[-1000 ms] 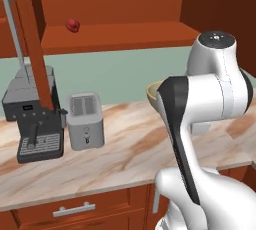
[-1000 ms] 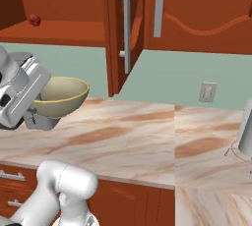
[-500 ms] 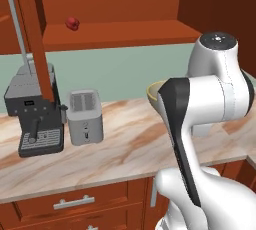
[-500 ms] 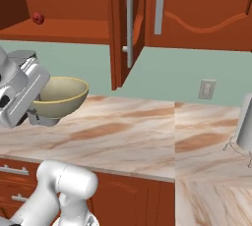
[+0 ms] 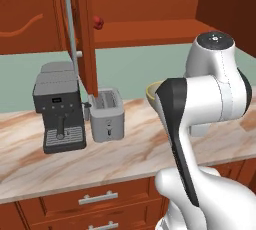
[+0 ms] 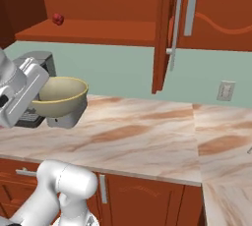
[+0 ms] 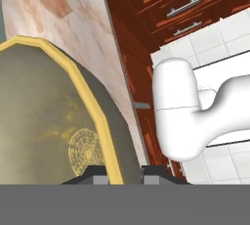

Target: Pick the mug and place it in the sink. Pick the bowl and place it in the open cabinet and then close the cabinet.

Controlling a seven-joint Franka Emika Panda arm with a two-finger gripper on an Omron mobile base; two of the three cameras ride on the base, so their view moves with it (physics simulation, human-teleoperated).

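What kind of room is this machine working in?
It looks like a home kitchen, computer-rendered. A marble counter runs over reddish wooden drawers, with an espresso machine and toaster on it, and an open wall cabinet above. The arm is carrying a bowl.

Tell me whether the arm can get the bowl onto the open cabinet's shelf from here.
Probably yes. The gripper is shut on the bowl above the counter, the cabinet door stands open, and its shelf has only a small red thing far left.
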